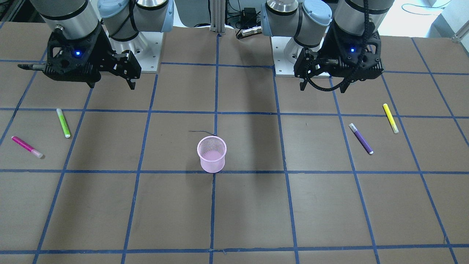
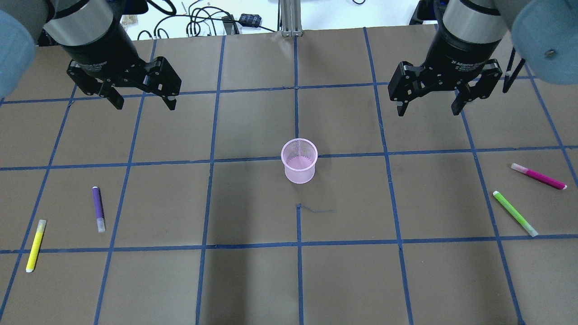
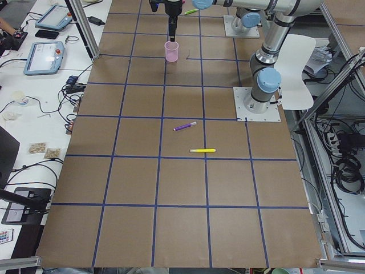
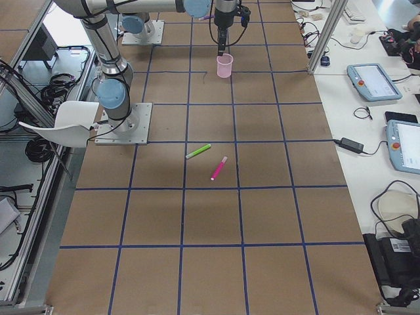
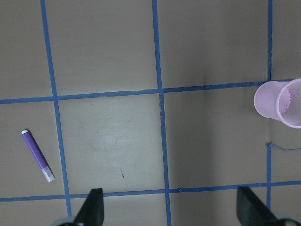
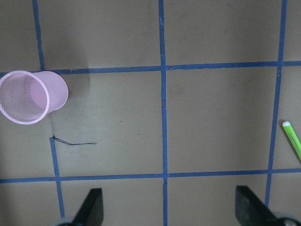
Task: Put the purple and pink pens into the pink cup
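**Operator:** Report the front-facing view.

**Robot:** My left gripper [image 1: 323, 87] and my right gripper [image 1: 111, 84] hang above the table [image 1: 234, 220], both released and holding nothing. The pink cup [image 1: 211, 154] stands upright near the table's middle. The purple pen [image 1: 361, 138] lies flat on my left side, near a yellow pen [image 1: 390, 118]. The pink pen [image 1: 26, 146] lies flat on my right side, near a green pen [image 1: 63, 123]. Both task pens are well apart from the cup.

**Operator:** Overhead view?

**Robot:** Both sets of jaws are spread wide. The cup's mesh bottom shows.

**Operator:** Side views?

**Robot:** From my left end, the purple and yellow pens lie near the camera and the cup far. From my right end, the pink and green pens lie near.

**Operator:** Wrist cameras?

**Robot:** Left wrist: purple pen at lower left, cup at the right edge, jaws apart. Right wrist: cup at upper left, green pen's tip at the right edge, jaws apart.
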Controlling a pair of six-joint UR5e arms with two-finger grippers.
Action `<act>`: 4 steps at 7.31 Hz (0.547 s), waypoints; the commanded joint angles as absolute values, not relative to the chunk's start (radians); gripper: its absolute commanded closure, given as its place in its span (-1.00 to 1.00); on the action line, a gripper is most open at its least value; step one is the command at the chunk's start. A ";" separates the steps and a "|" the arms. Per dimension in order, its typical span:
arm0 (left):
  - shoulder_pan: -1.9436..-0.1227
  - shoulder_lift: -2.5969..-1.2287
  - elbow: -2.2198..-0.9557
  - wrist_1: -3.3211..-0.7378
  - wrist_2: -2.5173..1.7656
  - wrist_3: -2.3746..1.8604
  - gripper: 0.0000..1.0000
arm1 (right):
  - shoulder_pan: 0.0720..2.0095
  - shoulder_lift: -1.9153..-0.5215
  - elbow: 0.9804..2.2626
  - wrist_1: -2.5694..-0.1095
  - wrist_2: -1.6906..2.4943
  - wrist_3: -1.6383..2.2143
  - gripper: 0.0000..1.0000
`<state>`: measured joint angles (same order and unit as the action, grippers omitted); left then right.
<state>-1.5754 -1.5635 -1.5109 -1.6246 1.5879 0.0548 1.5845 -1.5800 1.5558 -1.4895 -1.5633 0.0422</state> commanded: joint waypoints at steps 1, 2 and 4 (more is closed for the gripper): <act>-1.575 -1.563 -1.511 -1.624 1.588 0.055 -1.00 | 1.580 -1.582 1.557 -1.479 -1.565 0.037 -1.00; -1.575 -1.563 -1.511 -1.624 1.588 0.055 -1.00 | 1.580 -1.580 1.557 -1.479 -1.563 0.035 -1.00; -1.575 -1.565 -1.511 -1.626 1.589 0.055 -1.00 | 1.575 -1.577 1.557 -1.483 -1.568 0.019 -1.00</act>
